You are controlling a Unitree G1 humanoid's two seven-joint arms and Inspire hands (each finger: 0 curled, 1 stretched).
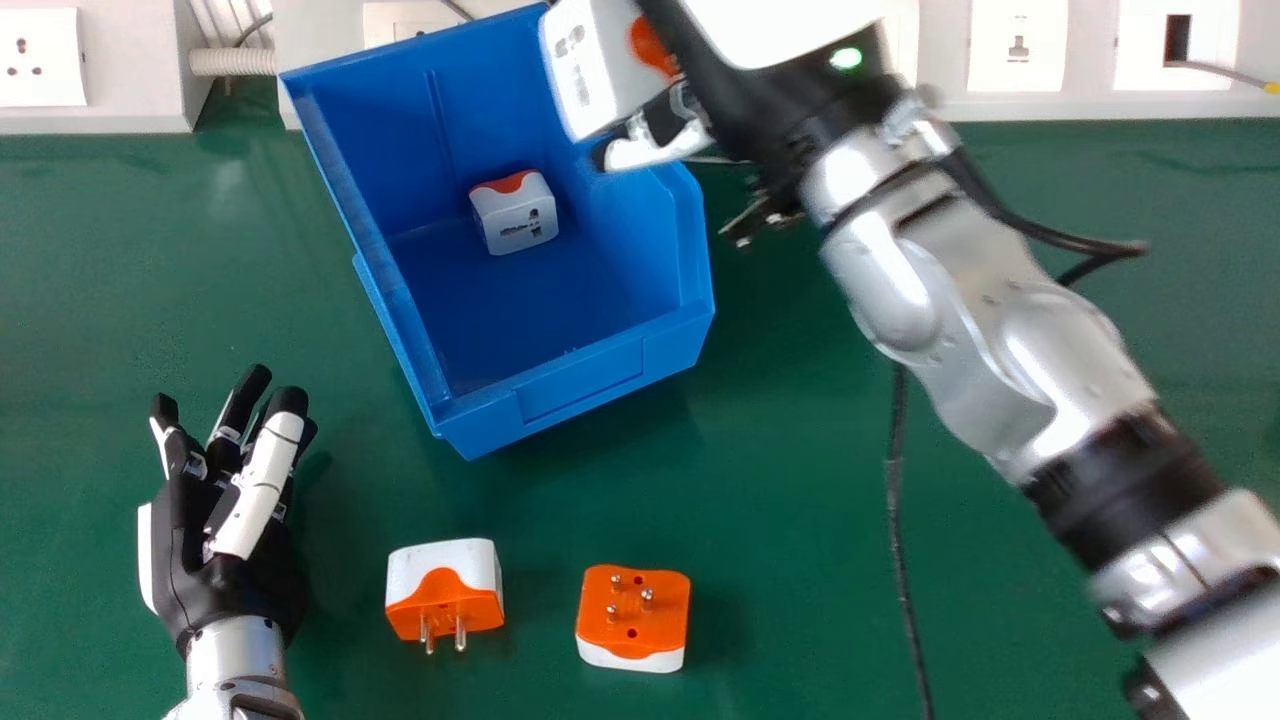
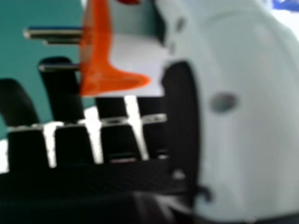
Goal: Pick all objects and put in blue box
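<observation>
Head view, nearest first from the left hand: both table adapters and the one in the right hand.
1. Left table adapter, to the left hand's right.
2. Right table adapter, farther right.
3. Held adapter in the right hand, by the box.

Three plug adapters (image 1: pixel 515 215), apparently a fourth (image 1: pixel 580 85), blurred; one blue box (image 1: pixel 580 385).
</observation>
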